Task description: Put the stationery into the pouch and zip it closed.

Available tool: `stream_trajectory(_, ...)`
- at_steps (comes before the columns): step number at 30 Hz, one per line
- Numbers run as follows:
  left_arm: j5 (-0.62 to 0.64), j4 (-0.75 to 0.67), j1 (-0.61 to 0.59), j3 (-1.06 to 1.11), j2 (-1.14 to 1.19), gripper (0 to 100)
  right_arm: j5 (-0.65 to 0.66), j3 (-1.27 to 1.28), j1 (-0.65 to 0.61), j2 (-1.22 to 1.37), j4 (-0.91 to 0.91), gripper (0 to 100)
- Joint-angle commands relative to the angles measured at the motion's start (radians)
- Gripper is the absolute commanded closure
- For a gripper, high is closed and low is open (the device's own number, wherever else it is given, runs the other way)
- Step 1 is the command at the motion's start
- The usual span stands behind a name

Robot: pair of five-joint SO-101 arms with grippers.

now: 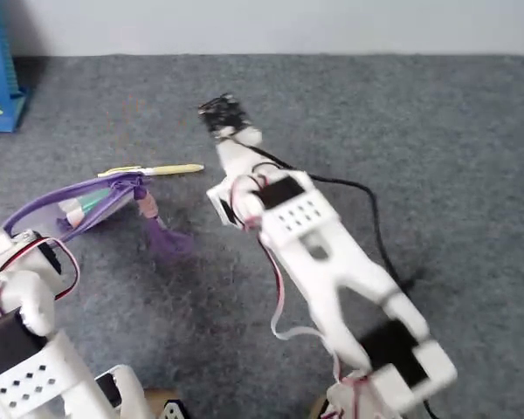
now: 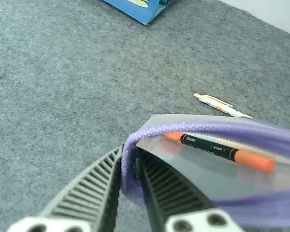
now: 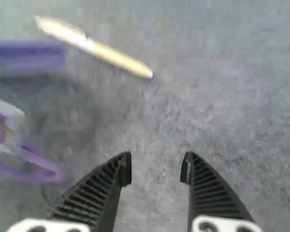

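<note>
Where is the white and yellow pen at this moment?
In the high view, the pen lies on the grey carpet left of centre, outside the pouch, right next to the far side of its purple edge.

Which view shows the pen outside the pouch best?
The right wrist view: the pen lies whole and large. The high view shows it small, beside the pouch. The left wrist view shows it partly behind the pouch's rim.
</note>
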Motion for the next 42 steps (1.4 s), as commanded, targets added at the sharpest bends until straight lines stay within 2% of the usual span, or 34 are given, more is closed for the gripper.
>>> stream_trajectory(1, -0.023, -0.014, -0.008, -0.002, 0.000, 99, 0.147, -0.219, 0.013, 0.170, 0.031, 81.9)
stream_trajectory(10, -0.025, -0.009, -0.008, -0.001, 0.000, 99, 0.365, -0.694, 0.008, 0.613, 0.033, 81.8)
stream_trajectory(19, -0.025, -0.009, -0.006, 0.004, 0.000, 99, 0.448, -1.051, -0.031, 0.895, 0.038, 81.8)
stream_trajectory(28, -0.025, -0.008, -0.006, 0.005, 0.000, 99, 0.450, -1.143, -0.070, 0.946, 0.097, 82.2)
stream_trajectory(42, -0.026, 0.012, -0.006, -0.001, -0.002, 99, 0.446, -1.186, -0.076, 1.102, 0.001, 82.2)
